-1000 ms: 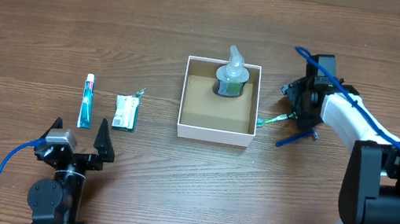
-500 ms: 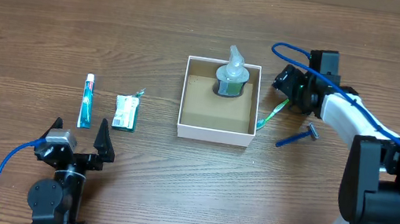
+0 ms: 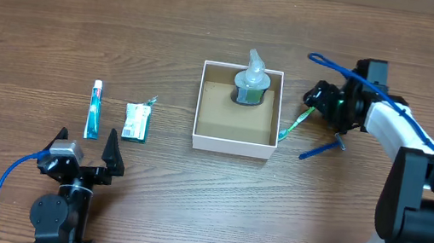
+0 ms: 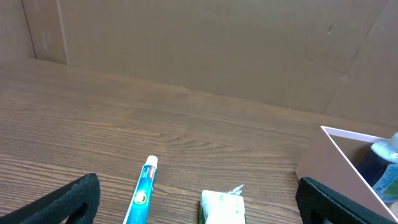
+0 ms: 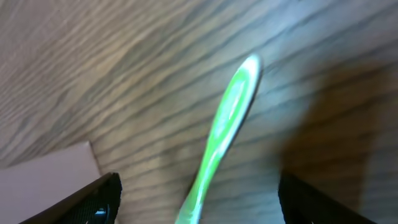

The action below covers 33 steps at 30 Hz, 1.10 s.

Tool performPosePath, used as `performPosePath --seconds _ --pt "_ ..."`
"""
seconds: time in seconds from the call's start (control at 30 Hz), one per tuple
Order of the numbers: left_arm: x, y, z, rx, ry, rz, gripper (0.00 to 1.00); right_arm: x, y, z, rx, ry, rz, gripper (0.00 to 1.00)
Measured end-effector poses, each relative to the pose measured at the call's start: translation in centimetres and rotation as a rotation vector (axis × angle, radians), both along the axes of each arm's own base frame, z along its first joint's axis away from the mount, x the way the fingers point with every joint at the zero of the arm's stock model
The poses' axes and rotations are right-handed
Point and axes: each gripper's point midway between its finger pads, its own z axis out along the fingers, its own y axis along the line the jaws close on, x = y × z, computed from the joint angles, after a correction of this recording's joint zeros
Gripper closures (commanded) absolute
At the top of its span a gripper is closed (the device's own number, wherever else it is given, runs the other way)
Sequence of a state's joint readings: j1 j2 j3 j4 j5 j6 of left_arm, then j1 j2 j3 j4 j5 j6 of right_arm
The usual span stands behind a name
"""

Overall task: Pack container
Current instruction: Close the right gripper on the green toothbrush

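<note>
The container point(image 3: 233, 144), a square white-walled box with a brown bottom, sits mid-table and holds a clear-capped bottle point(image 3: 250, 86) at its back wall. A green toothbrush point(image 3: 293, 125) lies just right of the box; in the right wrist view point(image 5: 225, 121) it runs between my open fingers. My right gripper point(image 3: 320, 100) hovers open over its far end. A blue razor point(image 3: 321, 148) lies beside it. A toothpaste tube point(image 3: 95, 109) and a small white-green packet point(image 3: 138, 122) lie at the left, ahead of my open, empty left gripper point(image 3: 85, 147).
The left wrist view shows the toothpaste tube point(image 4: 143, 190), the packet point(image 4: 222, 207) and the container's corner point(image 4: 339, 149) at the right. A cardboard wall point(image 4: 199, 43) stands behind the table. A blue cable point(image 3: 337, 68) loops over the right arm.
My right gripper turned but barely moved from its place near the box, now open over the toothbrush. The toothbrush swung so its right end points further back. The left arm is still.
</note>
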<state>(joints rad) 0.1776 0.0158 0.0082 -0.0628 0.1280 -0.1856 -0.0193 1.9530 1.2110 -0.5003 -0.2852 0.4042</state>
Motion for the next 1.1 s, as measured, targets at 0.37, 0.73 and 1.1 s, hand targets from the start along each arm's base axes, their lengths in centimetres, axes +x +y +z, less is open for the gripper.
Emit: performPosePath --seconds 0.37,0.73,1.1 --pt "0.0 0.0 0.0 0.000 0.000 0.000 0.00 -3.5 2.7 -0.4 -0.027 0.166 -0.046 0.13" --pt "0.0 0.0 0.0 0.000 0.000 0.000 0.00 -4.3 4.3 -0.4 -0.020 0.195 -0.037 0.60" --pt "0.0 0.0 0.0 0.000 0.000 0.000 0.00 -4.4 2.6 0.4 -0.110 0.193 -0.164 0.46"
